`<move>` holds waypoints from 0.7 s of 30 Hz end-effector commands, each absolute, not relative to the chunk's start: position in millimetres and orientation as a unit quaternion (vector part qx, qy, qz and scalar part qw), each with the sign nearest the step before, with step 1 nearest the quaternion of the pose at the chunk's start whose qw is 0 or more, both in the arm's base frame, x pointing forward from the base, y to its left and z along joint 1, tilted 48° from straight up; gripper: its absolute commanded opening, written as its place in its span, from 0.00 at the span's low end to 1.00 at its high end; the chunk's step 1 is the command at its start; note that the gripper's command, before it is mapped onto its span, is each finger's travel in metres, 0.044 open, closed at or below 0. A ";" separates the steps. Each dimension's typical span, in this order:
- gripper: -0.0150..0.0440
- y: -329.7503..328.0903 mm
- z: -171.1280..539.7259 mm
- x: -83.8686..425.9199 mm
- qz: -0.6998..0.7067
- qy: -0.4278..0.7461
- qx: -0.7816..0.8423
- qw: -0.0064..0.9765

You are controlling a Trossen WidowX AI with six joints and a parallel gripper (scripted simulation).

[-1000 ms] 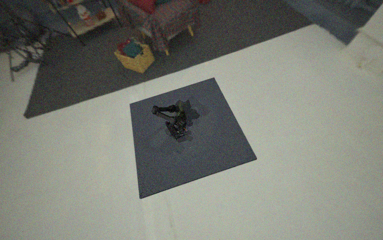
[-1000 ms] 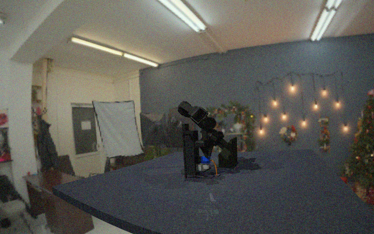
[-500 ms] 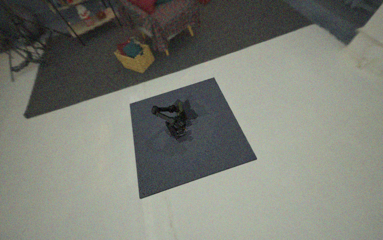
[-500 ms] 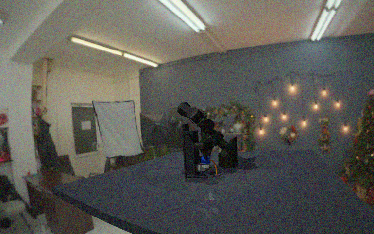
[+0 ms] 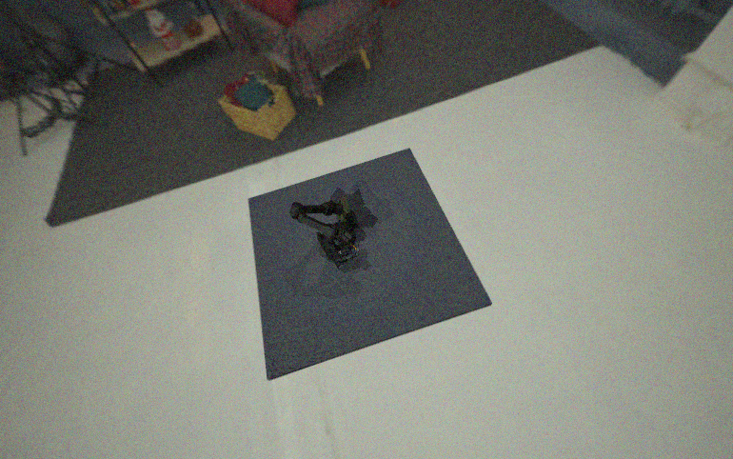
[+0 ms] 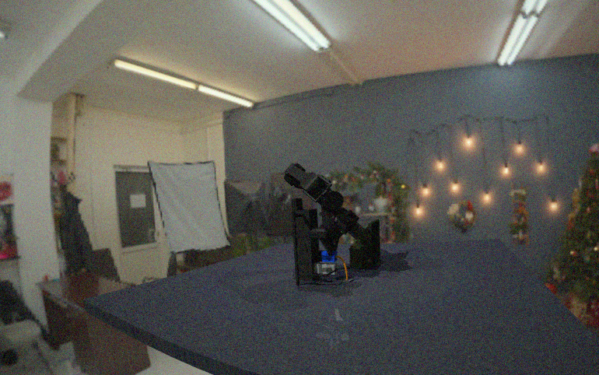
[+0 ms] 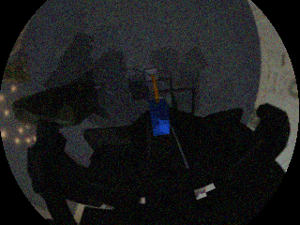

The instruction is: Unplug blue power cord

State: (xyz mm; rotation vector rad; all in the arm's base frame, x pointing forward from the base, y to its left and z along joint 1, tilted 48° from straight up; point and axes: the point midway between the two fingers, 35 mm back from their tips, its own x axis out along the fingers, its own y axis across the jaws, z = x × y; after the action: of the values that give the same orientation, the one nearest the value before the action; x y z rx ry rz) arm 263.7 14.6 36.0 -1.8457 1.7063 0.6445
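The blue plug [image 6: 328, 256] [image 7: 159, 117] is upright directly on top of the pale grey power strip [image 6: 325, 268], with no clear gap between them. The orange cord [image 6: 345, 266] [image 7: 156, 87] leaves the plug and curves down to the table. My gripper [image 6: 328, 250] [image 7: 158, 112] points down and is shut on the blue plug, its dark fingers at the plug's sides. How deep the plug sits in the strip is hidden. In the top view the arm covers the plug, and the strip is too dark to tell.
A tall dark upright panel [image 6: 305, 243] stands right beside the strip. The dark arm base [image 6: 366, 247] is behind, on the other side. A thin dark wire frame [image 7: 193, 99] lies near the cord. All stand on the blue-grey table [image 5: 378, 319] [image 6: 247, 318], whose edges drop off all round.
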 end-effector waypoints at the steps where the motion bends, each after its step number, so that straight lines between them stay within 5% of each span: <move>1: 0.25 18.0 33.7 264.2 0.239 0.633 -0.685 0.271; 21: 0.25 41.6 11.4 266.3 0.241 0.631 -0.685 0.272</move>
State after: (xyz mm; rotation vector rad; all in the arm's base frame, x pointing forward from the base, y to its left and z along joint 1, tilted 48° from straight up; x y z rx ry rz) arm 265.4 14.2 29.3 -1.8873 1.7525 0.5779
